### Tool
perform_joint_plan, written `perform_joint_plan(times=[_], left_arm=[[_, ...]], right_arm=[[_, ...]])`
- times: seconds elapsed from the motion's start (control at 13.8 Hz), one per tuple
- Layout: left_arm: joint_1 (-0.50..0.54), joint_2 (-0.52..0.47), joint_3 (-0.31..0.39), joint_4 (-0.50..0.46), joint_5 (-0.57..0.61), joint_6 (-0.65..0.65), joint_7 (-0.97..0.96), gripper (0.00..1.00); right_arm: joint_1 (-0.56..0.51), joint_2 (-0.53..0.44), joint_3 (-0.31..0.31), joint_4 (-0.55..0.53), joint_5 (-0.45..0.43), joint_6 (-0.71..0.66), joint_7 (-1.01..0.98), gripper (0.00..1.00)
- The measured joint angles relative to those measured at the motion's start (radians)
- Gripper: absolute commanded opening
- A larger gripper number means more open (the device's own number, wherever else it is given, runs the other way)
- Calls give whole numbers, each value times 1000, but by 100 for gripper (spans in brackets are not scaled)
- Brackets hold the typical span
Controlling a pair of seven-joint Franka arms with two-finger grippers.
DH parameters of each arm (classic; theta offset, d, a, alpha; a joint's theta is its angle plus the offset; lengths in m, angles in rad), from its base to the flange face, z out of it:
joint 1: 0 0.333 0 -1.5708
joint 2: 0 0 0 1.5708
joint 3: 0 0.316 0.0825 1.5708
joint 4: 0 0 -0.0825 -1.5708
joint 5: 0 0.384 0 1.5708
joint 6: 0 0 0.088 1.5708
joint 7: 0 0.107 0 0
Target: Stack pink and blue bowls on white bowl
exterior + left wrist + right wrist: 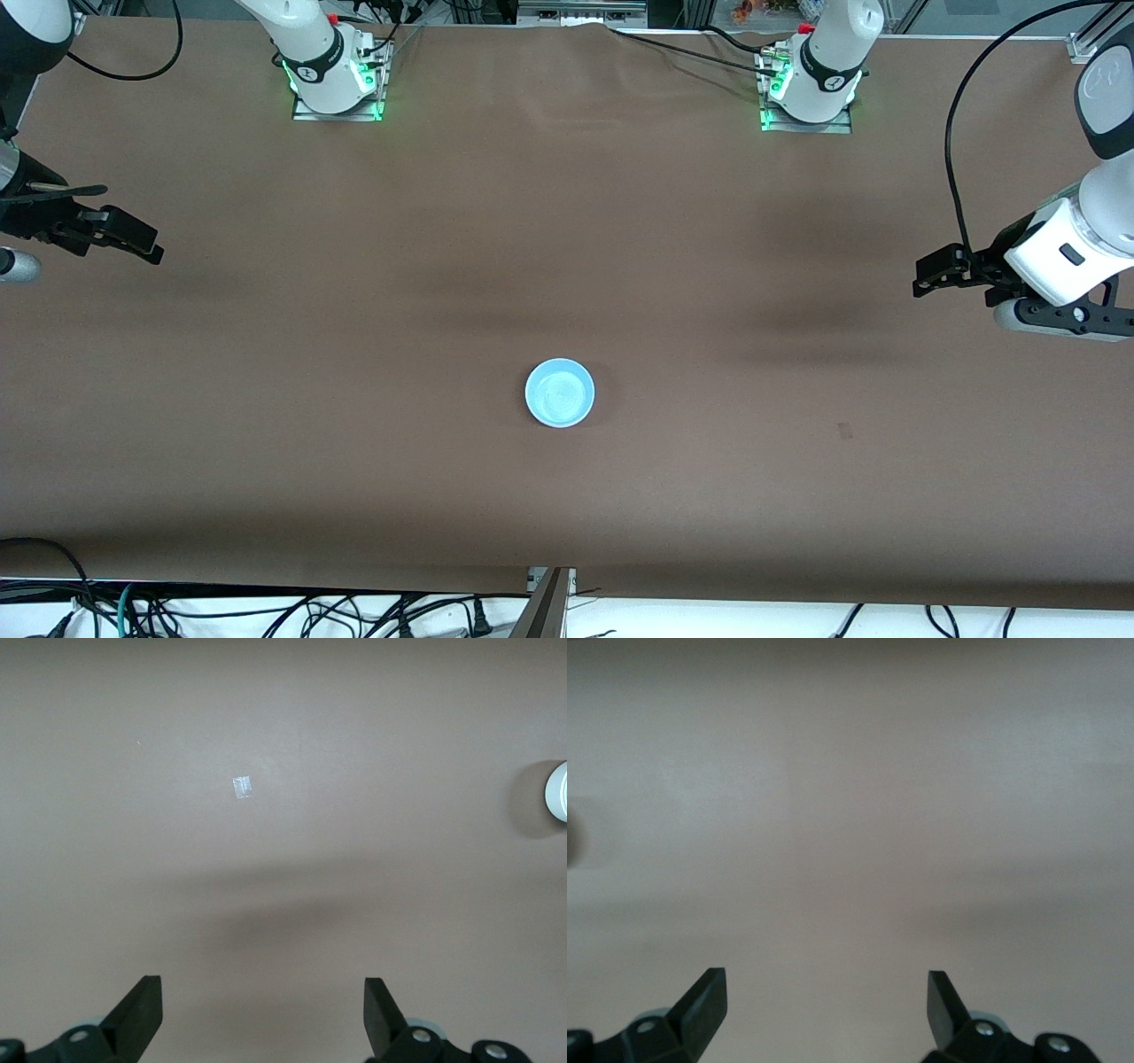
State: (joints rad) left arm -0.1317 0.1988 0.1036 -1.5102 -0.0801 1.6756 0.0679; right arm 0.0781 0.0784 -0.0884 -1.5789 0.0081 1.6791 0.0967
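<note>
Nearest the front camera, a blue bowl sits upright on the brown counter, about midway between the two arms' ends; only this top bowl is visible from above, so whether pink and white bowls lie beneath it cannot be told. A small pale mark lies on the counter surface toward the left arm's end, at about the same depth as the bowl. Farther up, the left end effector hangs over bare counter at the left arm's end, fingers spread wide and empty; its wrist view shows both fingertips apart at the bottom, below the mark, with a bowl rim at the frame edge. The right end effector hangs over the right arm's end, likewise released and empty, fingertips apart over bare counter. The two arm bases stand farthest from the camera.
</note>
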Motion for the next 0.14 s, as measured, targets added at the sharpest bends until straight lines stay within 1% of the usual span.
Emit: perform_joint_plan(times=[0.14], left_arm=[[0,0,-2,-1,0,5,0,100]], right_arm=[[0,0,0,0,-1,-1,-1,100]])
